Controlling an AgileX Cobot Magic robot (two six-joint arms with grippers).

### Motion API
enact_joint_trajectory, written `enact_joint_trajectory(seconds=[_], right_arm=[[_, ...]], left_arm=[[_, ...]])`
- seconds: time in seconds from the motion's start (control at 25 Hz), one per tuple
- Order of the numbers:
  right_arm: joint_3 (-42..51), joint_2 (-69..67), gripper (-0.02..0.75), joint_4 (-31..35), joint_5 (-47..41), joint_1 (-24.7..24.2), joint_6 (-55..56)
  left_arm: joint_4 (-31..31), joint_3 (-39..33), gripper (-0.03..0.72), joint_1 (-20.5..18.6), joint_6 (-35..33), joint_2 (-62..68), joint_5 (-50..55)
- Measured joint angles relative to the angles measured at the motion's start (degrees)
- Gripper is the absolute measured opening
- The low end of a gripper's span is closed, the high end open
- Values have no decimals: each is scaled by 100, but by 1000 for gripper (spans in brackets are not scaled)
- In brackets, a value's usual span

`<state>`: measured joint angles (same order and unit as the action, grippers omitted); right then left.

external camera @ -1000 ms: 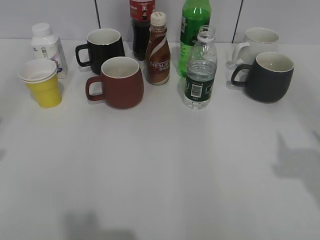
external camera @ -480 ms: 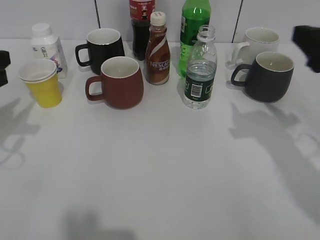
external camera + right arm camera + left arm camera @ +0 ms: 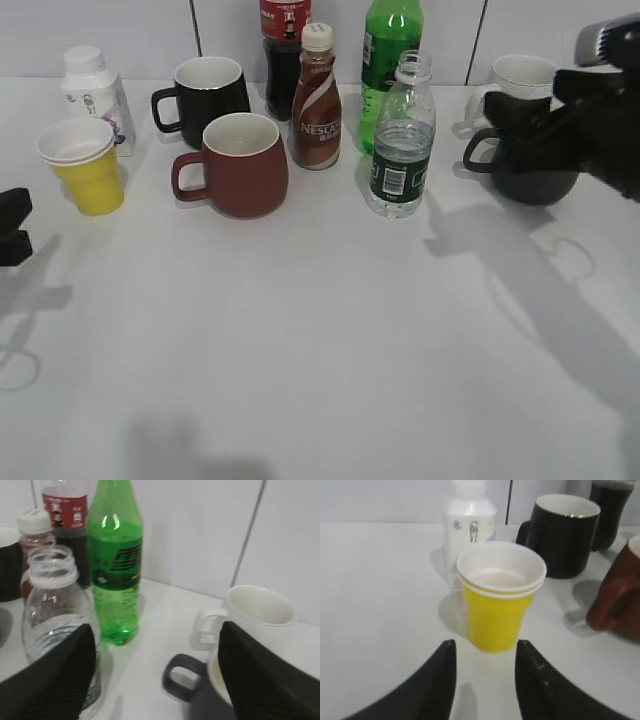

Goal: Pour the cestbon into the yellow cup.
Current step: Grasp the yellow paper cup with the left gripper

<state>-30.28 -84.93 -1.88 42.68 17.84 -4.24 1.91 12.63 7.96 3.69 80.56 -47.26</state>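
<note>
So nothing is poured yet, basically square one. The water bottle (image 3: 401, 140) stands upright on the bench (image 3: 320, 340) with its water inside, just right of the brown coffee bottle (image 3: 316, 100) and in front of the green soda bottle (image 3: 390, 60). The yellow cup (image 3: 85, 165) sits well left of the water bottle, past the red mug (image 3: 238, 165), and looks dry inside. My left tool (image 3: 485, 680) is spread open, holding nothing, lined up just short of the cup. My right tool (image 3: 155, 680) is open wide and empty too, off to the bottle's right by the dark mug (image 3: 535, 160). Grabbing, carrying and tipping all remain.
</note>
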Motion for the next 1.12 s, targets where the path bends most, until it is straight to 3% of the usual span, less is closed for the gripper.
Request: enact_joint_trajectory(seconds=[0.2,0.28,0.44,0.64,1.12], right_arm=[[0,-356,573,-351,240,0,188],[0,-369,573,-365,295,0,265],[0,-374,573,-347,550,0,630],[0,-374,573,-376,649,0,824],[0,-374,573,-707,649,0,1070]], left_arm=[[-17,-21,316,0,0,1020,-1501],[-5,-21,351,0,-88,1440,-1985],[35,77,468,0,-191,2011,-2126],[16,331,545,0,-209,2200,-2158],[41,1128,563,0,-424,3046,-2200]])
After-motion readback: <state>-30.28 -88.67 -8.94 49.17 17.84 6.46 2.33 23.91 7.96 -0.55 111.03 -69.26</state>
